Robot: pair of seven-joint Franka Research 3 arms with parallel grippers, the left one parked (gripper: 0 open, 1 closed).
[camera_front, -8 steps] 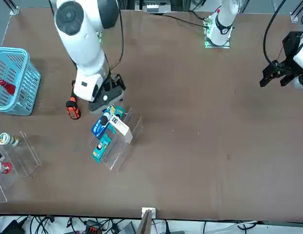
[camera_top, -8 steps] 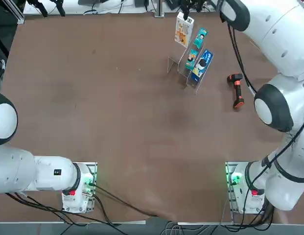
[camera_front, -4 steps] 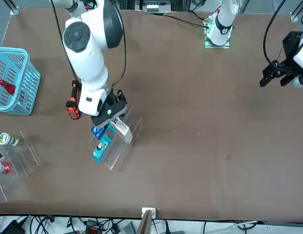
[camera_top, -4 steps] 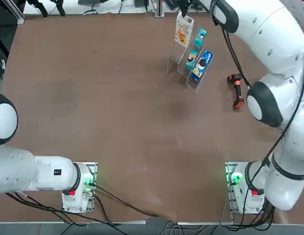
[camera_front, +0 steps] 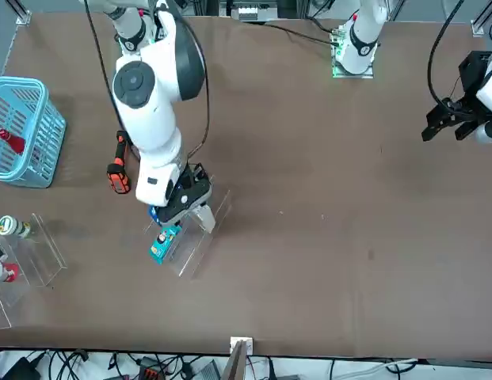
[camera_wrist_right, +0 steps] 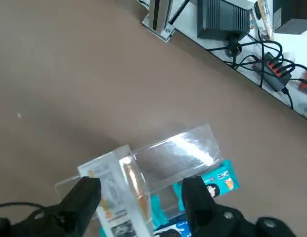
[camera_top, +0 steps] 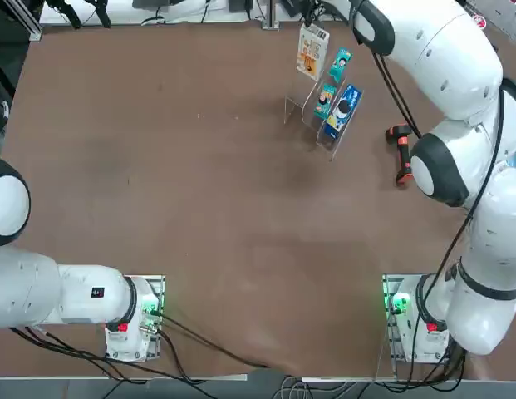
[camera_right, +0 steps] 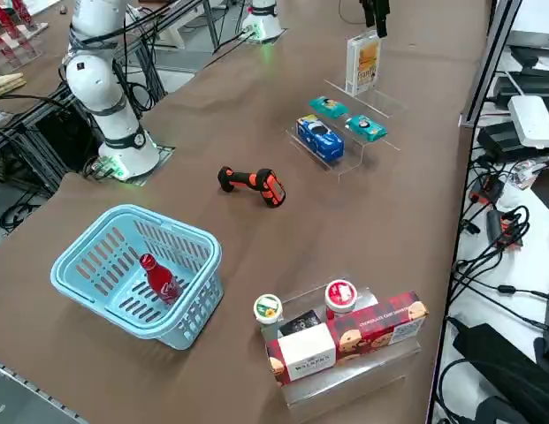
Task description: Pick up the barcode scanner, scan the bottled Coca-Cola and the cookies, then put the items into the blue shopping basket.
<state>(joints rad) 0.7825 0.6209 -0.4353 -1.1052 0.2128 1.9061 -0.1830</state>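
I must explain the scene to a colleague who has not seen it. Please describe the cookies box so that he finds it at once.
Look at the clear stepped display stand on the table's far part, beyond the barcode scanner. The cookies stand upright at its far end, under the open right end effector. Unlike the blue packet and two small teal packets, it is tall, flat, white and yellow-orange.

Right tool (camera_wrist_right: 141, 190) spread wide, arm outstretched.

open hand (camera_wrist_right: 138, 197) straddling cookies (camera_wrist_right: 116, 197), clear rack (camera_wrist_right: 178, 153) and teal packet (camera_wrist_right: 220, 180) close beside
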